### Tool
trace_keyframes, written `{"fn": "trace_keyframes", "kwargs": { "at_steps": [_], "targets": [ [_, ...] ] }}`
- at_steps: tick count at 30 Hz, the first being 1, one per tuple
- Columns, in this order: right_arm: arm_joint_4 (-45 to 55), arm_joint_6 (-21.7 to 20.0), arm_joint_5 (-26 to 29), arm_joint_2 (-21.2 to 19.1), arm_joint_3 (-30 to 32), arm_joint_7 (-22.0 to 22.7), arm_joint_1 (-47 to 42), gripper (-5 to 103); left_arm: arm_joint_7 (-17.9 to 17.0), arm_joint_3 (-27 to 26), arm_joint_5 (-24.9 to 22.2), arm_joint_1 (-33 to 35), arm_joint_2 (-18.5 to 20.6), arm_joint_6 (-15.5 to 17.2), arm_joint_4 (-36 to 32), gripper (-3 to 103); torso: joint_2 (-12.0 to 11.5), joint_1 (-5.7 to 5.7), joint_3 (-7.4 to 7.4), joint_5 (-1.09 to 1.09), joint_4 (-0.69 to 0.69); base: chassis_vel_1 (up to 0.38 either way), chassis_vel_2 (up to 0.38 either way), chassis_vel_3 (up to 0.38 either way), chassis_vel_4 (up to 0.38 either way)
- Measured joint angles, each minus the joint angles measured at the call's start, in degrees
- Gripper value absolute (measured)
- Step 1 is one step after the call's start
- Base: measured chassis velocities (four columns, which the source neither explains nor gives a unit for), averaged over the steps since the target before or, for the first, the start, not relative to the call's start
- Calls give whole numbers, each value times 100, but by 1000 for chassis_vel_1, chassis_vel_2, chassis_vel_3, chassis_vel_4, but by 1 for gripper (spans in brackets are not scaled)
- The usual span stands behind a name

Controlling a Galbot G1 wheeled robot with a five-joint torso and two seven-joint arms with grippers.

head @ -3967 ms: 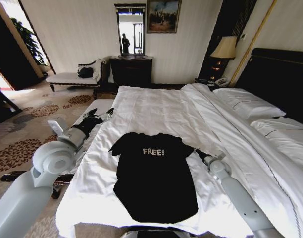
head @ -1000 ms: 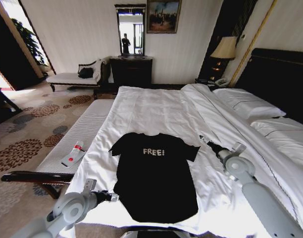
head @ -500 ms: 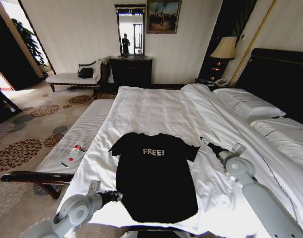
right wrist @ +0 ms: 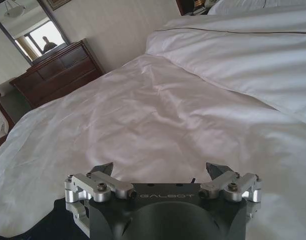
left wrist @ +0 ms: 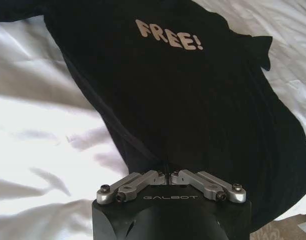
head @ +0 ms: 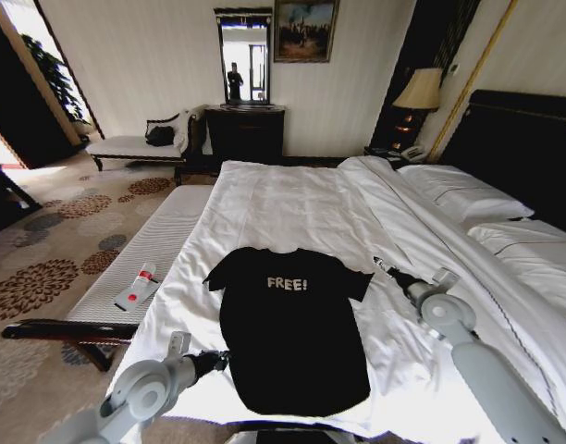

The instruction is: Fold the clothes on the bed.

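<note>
the black t-shirt (head: 292,333) bears white "free!" lettering (head: 287,283) and lies on the bed (head: 292,208) with plain white sheets and a dark headboard (head: 523,148), beside a beige carpet (head: 43,268) patterned with brown floral medallions.

One black T-shirt (head: 292,324), one bed (head: 292,199), two pillows (head: 463,192), one lamp (head: 419,90), one mirror (head: 243,57), two claws: left claw (head: 223,356), right claw (head: 379,263).

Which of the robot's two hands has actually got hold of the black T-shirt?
The left hand, at the T-shirt's lower side edge, closed on the cloth. The right hand waits open over the white bed beside the sleeve, gripping nothing.
</note>
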Motion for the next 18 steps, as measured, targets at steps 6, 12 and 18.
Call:
{"fn": "trace_keyframes", "kwargs": {
  "at_steps": [6,12,18],
  "targets": [
    [-42,-3,-26,14,-114,24,65,100,372,481,188,-361,-501,-168,272,1,0,0,0,1,2,0,0,0,0],
    [-51,-4,-46,37,-122,44,54,100,539,798,237,-792,-857,-345,631,1,0,0,0,0,0,0,0,0,0],
    [-21,-12,-95,70,-127,106,-10,100,632,1181,398,-1345,-1271,-568,1173,1,0,0,0,0,-1,0,0,0,0]
  ]
}}
